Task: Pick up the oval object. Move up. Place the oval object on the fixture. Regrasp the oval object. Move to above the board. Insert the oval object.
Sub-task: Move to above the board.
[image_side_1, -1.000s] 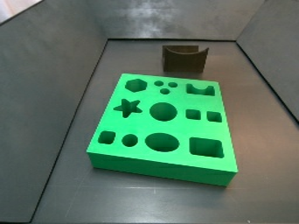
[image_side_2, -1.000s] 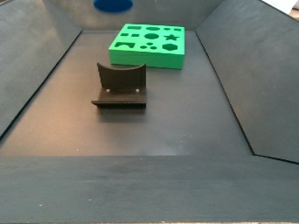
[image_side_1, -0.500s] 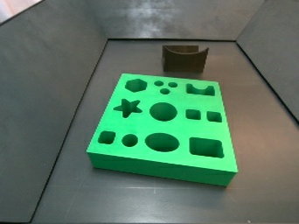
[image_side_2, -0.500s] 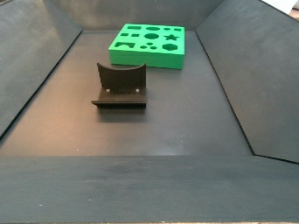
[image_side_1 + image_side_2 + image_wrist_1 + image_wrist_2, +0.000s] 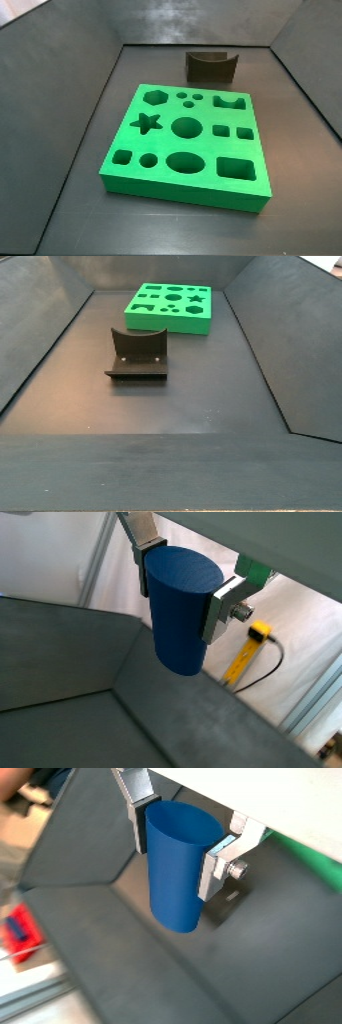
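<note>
"Where was the oval object [image 5: 181,607]?"

"Clamped upright between the gripper [image 5: 179,840]'s silver fingers [image 5: 222,607], out of both side views; the move-up step, it seemed."

"Next?"

"Probably carrying it to the fixture [image 5: 138,353]'s notch, empty on the counter [image 5: 201,386] beside the board [image 5: 189,141]."

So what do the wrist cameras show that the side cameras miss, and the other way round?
Only the wrist views show the gripper, its silver fingers shut on the upright dark-blue oval object, held clear of the floor. Only the side views show the whole green board with its cut-out holes and the whole dark fixture, which stands empty, apart from the board. Neither side view shows the gripper or the oval object. Both kinds of view share the dark grey floor and walls of the enclosure.
</note>
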Tool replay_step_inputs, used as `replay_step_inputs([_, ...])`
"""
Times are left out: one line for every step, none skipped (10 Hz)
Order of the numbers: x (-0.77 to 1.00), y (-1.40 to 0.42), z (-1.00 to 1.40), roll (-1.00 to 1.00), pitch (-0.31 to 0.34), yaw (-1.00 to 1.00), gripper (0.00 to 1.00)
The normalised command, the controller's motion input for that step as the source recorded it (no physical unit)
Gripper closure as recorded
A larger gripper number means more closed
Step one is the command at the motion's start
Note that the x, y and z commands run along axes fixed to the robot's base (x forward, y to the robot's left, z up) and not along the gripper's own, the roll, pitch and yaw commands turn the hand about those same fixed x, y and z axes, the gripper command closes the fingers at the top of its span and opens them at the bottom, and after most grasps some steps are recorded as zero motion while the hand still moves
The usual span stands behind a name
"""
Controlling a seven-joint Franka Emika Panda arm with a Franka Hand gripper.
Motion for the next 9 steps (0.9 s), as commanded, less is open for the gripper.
replay_step_inputs([-0.43,-1.00,-0.09,-1.00,-0.073,-0.12,1.00])
replay_step_inputs([-0.44,-1.00,-0.09,-1.00,-0.075,-0.12,1.00])
replay_step_inputs([-0.47,-1.00,-0.09,-1.00,-0.083,-0.13,1.00])
replay_step_inputs([-0.49,-1.00,-0.09,-1.00,-0.089,-0.13,1.00])
replay_step_inputs([-0.52,-1.00,-0.09,-1.00,-0.099,-0.13,1.00])
replay_step_inputs([-0.57,-1.00,-0.08,-1.00,-0.117,-0.13,1.00])
replay_step_inputs([-0.51,-0.84,-0.07,-1.00,-0.132,-0.13,1.00])
replay_step_inputs([-0.32,-0.40,-0.03,-0.83,-0.142,-0.10,1.00])
replay_step_inputs([-0.21,-0.17,-0.02,-0.62,-0.123,-0.06,1.00])
